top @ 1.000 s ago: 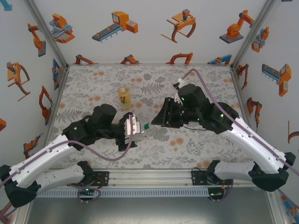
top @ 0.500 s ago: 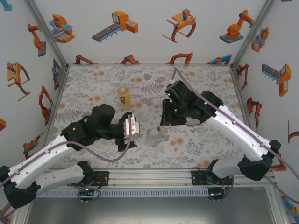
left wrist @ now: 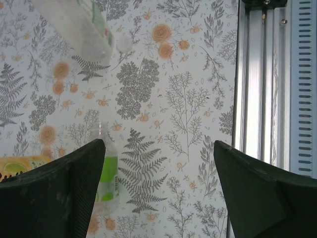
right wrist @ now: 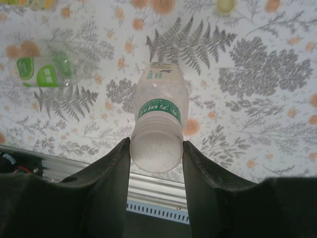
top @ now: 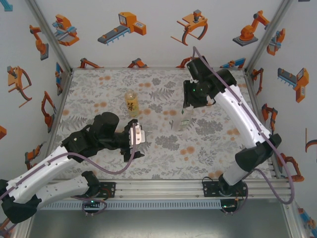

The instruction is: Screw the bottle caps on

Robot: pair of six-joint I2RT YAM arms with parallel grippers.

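Observation:
My right gripper [right wrist: 156, 144] is shut on the capped top of a clear bottle [right wrist: 159, 106] with a green band, which hangs tilted over the middle of the table [top: 182, 122]. Its neck points to the gripper, with a pale cap between the fingers. My left gripper [left wrist: 158, 148] stands open and empty over the patterned table; in the top view it is at the near left [top: 137, 137]. A short bottle with a green label [left wrist: 107, 179] lies beside the left finger [left wrist: 74, 183] and also appears in the right wrist view [right wrist: 44, 72]. The amber bottle [top: 131, 102] stands upright behind. A small pale round thing [right wrist: 225, 5], perhaps a bottle cap, lies on the table.
The aluminium rail [left wrist: 262, 79] runs along the near table edge, close to my left gripper. Printed walls [top: 148, 29] close in the back and sides. Open patterned tabletop lies at the back left [top: 94, 84].
My right arm swung from next to the left gripper towards the back right, carrying the clear bottle. The left gripper stayed in place and its jaws widened a little.

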